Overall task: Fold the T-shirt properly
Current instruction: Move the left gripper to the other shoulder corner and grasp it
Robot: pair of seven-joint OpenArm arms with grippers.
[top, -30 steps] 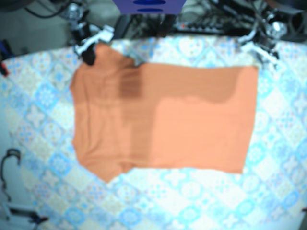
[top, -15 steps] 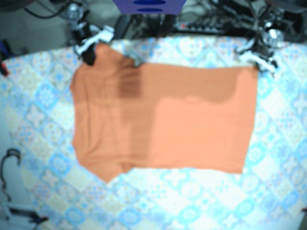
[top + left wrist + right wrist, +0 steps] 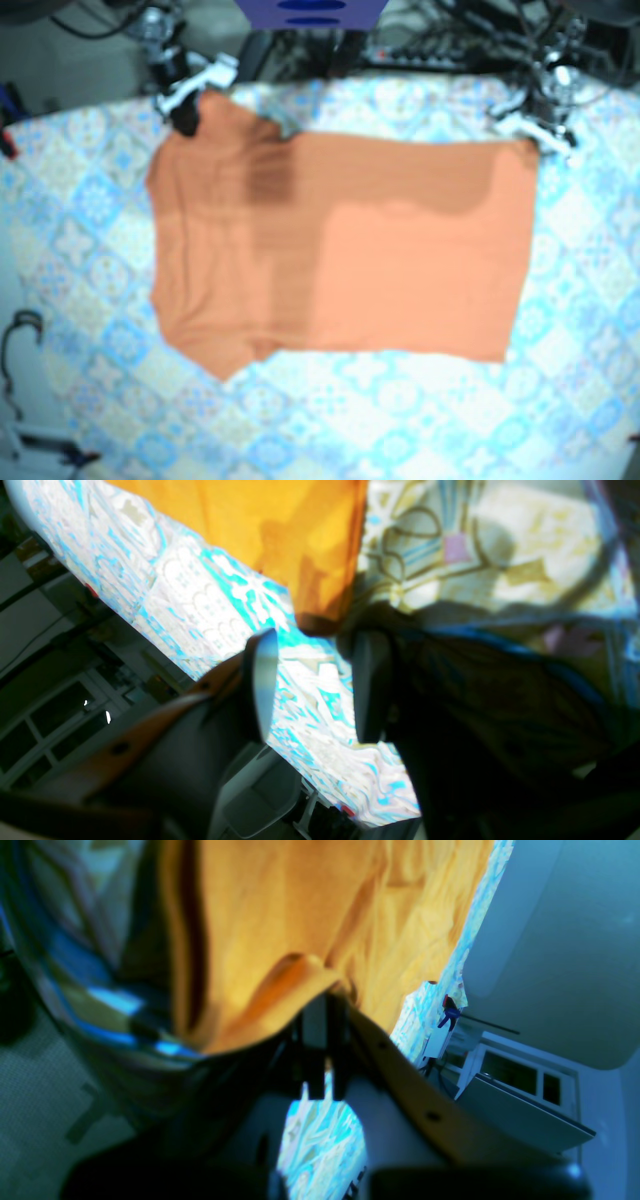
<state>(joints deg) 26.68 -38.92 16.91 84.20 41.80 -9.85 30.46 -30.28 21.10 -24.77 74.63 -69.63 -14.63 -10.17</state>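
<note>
a blue-and-white tiled cloth [image 3: 90, 200] is spread under everything, and dark cables [image 3: 450, 45] pile up beyond the shirt's far edge. the orange shirt [image 3: 400, 270] lies flat mid-cloth, its long side running from one claw to the other, wider end toward the right claw [image 3: 326, 1010], which is pinched on that far corner. the left claw [image 3: 315, 650] stands with its fingers apart at the shirt's other far corner.

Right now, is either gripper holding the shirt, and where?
The right gripper is shut on the T-shirt, pinching a lifted fold at its edge. The left gripper is open; one T-shirt corner lies just beyond its fingertips.
</note>
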